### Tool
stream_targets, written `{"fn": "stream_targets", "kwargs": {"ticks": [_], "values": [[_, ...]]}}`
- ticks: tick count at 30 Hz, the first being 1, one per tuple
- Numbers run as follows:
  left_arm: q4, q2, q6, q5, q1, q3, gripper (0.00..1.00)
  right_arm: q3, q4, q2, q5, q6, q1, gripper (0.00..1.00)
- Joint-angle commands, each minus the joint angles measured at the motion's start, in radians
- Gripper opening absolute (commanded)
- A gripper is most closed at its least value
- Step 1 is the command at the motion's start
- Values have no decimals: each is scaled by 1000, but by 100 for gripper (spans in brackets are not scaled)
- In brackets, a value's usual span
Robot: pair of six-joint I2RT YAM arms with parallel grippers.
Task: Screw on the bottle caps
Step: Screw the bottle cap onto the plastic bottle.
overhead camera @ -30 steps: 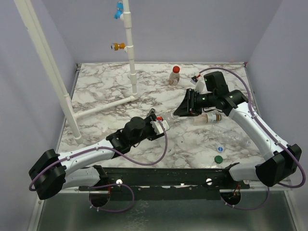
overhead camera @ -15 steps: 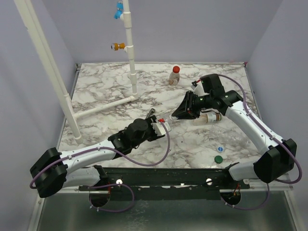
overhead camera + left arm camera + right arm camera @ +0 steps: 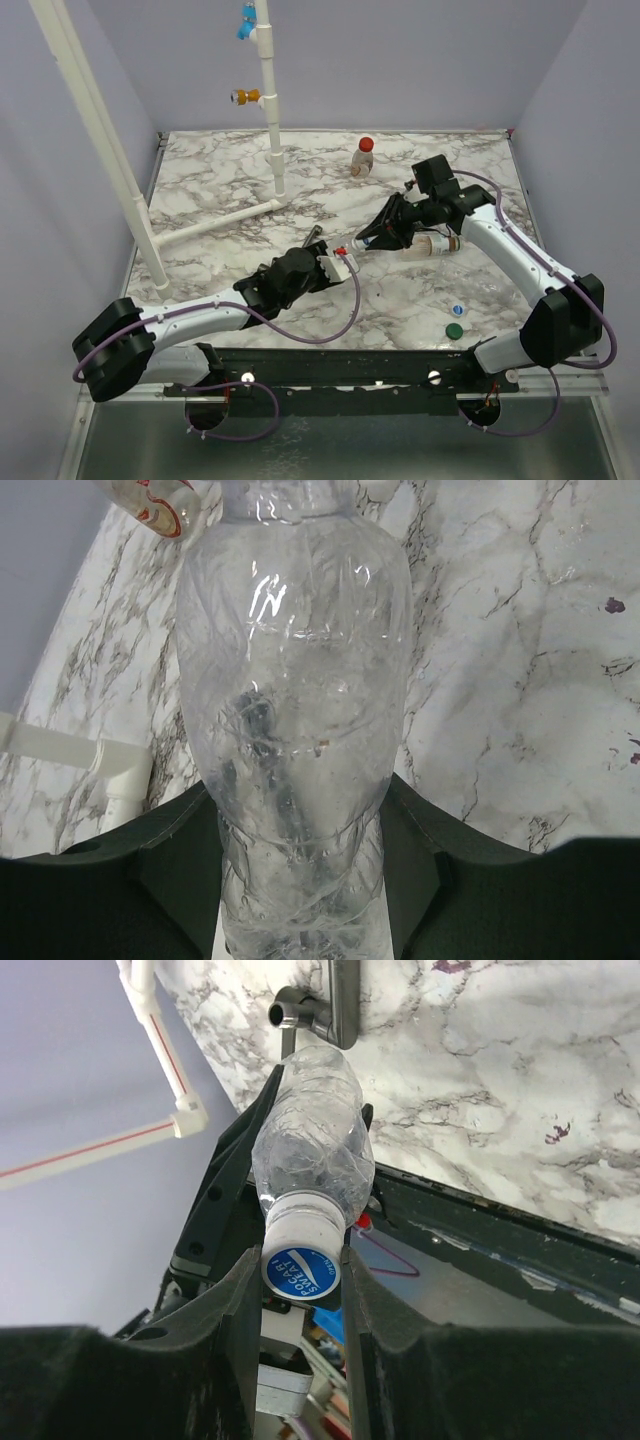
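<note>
Left gripper point(image 3: 336, 262): its two dark fingers are clamped on the lower body of a crumpled clear plastic bottle point(image 3: 300, 680), one finger on each side. The wall is dented at the grip.

The bottle slants upward from the left gripper toward the right gripper point(image 3: 369, 240), over the middle of the white marble-patterned bench point(image 3: 220, 180).

Right gripper: fingers pressed in on a small round white-and-blue cap point(image 3: 301, 1270). The cap sits on the bottle's neck, blue printed face toward the wrist camera. Both fingers touch the cap rim. How far the cap is threaded cannot be told.

Other items on the bench:
- A second clear bottle with a reddish label point(image 3: 432, 246) lies on its side just beyond the right gripper.
- A third small bottle point(image 3: 362, 160) stands upright near the far edge with a red cap point(image 3: 366, 144) on it.
- A loose green cap point(image 3: 454, 331) and a loose white-and-blue cap point(image 3: 457, 310) lie close together near the front right edge, well apart from both grippers.
</note>
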Motion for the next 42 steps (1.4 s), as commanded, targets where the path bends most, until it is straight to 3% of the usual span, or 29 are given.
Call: {"fn": "stream_targets", "kwargs": {"ticks": [1, 5, 9, 18, 29, 38, 42], "values": [[364, -13, -22, -37, -14, 71, 0, -32, -166, 27, 60, 97, 7, 7], [377, 7, -5, -46, -14, 80, 0, -18, -200, 33, 74, 139, -5, 9], [386, 17, -8, -49, -14, 80, 0, -3, -199, 43, 66, 164, -11, 23], [373, 49, -53, -50, -14, 80, 0, 118, -255, 53, 155, 141, -21, 38], [402, 154, -151, -43, -14, 127, 0, 236, -355, 90, 241, 92, -32, 45], [454, 191, -190, -22, -12, 111, 0, 314, -364, 65, 323, 61, -38, 82], [457, 202, -199, 5, -11, 110, 0, 348, -325, 32, 361, 24, -38, 93]]}}
